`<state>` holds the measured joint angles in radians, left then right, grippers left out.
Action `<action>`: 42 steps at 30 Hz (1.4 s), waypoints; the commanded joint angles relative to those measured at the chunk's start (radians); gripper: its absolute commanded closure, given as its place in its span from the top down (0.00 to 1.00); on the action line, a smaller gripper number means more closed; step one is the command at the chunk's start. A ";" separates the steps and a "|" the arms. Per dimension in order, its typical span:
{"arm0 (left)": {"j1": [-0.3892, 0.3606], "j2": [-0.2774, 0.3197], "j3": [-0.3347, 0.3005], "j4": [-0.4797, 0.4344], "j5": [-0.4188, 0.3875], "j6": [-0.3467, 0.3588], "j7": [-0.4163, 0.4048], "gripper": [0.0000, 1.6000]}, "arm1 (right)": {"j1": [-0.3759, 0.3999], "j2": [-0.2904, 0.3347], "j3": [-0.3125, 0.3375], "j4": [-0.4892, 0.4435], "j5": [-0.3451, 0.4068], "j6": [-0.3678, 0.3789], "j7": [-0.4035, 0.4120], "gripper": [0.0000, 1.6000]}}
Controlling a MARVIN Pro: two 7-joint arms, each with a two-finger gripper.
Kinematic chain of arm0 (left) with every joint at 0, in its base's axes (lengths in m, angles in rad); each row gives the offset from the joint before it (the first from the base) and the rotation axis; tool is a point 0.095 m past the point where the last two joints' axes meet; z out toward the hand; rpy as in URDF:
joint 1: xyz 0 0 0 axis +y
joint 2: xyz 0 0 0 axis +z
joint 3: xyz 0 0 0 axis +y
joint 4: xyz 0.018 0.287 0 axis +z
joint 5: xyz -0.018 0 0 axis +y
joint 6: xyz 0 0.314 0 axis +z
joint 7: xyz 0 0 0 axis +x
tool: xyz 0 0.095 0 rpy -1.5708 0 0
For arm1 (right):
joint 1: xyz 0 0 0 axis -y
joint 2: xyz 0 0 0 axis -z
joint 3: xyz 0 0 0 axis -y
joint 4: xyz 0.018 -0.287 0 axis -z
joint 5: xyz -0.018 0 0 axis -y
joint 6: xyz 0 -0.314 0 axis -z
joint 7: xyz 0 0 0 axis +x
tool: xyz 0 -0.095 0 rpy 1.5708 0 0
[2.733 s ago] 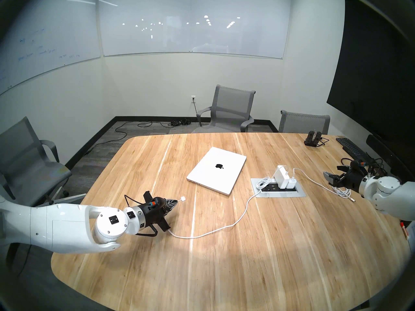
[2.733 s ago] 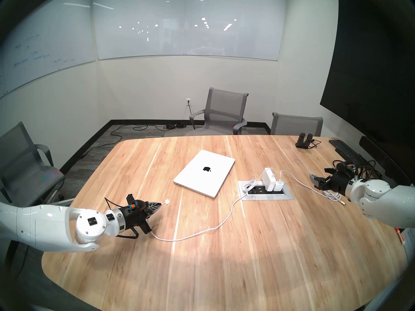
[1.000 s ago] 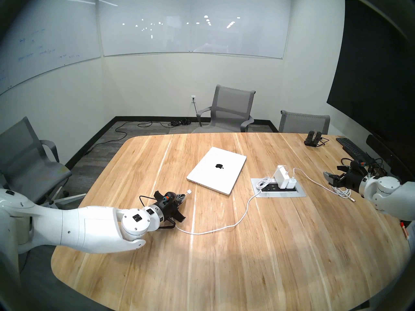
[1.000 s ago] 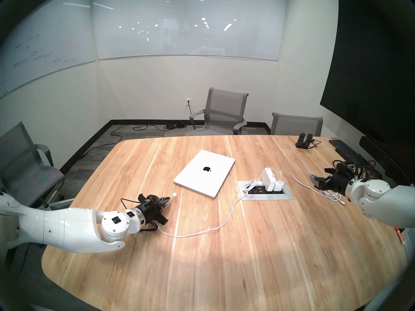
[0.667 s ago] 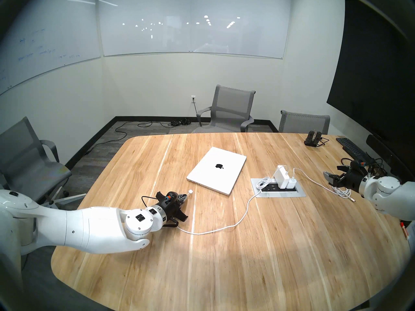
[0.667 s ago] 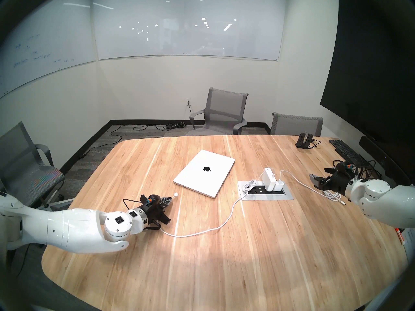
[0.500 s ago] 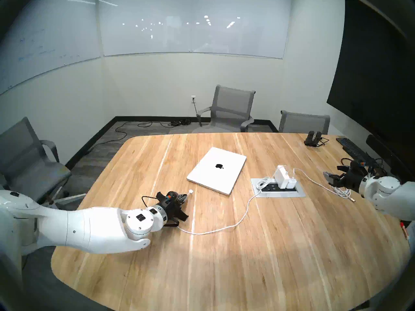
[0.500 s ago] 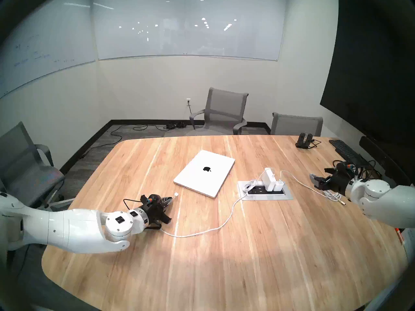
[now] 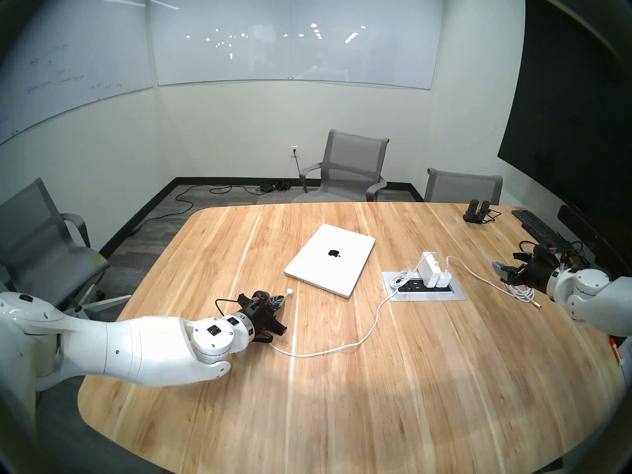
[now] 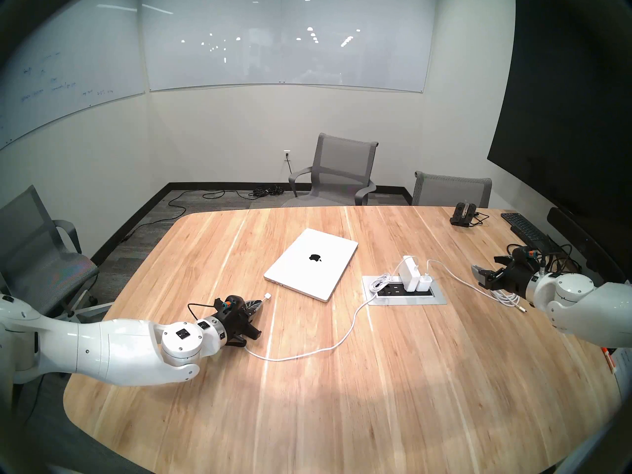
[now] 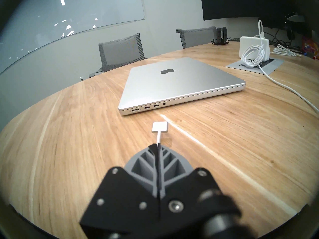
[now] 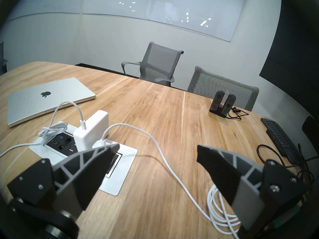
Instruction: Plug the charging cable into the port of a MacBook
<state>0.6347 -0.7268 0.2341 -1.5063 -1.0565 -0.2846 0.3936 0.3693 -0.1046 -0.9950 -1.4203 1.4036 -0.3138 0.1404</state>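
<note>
Left wrist view: left gripper (image 11: pixel 158 145) clenched on the charging cable (image 11: pixel 158 138) just behind its flat connector (image 11: pixel 160 127), near the MacBook (image 11: pixel 176 81) mid-table toward the far edge, port (image 11: pixel 135 110) facing it; cord looks light and floppy, so gripping close seems wise; right gripper (image 12: pixel 155 166) gapes, empty.

small mtg room, off-white walls w/ glass whiteboards (image 9: pixel 294 35) along back & side, ceiling lights reflected in them. grey carpet floor (image 9: pixel 205 198), black baseboard, loose black cords on it. big light wood table (image 9: pixel 376 377) w/ rounded corners. three grey mesh chairs (image 9: pixel 349 165): two at far edge, one at side. large dark screen (image 9: pixel 574 121) on side wall.
</note>
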 commanded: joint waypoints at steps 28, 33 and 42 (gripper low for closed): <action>-0.004 -0.066 -0.024 0.102 -0.042 -0.007 -0.037 0.00 | 0.017 0.002 0.006 -0.002 -0.002 -0.006 0.002 1.00; -0.009 -0.068 -0.024 0.117 -0.044 -0.007 -0.050 0.00 | 0.017 0.002 0.006 -0.002 -0.002 -0.006 0.002 1.00; -0.013 -0.092 -0.029 0.169 -0.055 -0.013 -0.082 0.00 | 0.017 0.002 0.006 -0.002 -0.002 -0.006 0.002 1.00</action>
<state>0.6280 -0.7970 0.2098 -1.3672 -1.1108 -0.2963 0.3276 0.3697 -0.1046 -0.9954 -1.4203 1.4036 -0.3138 0.1404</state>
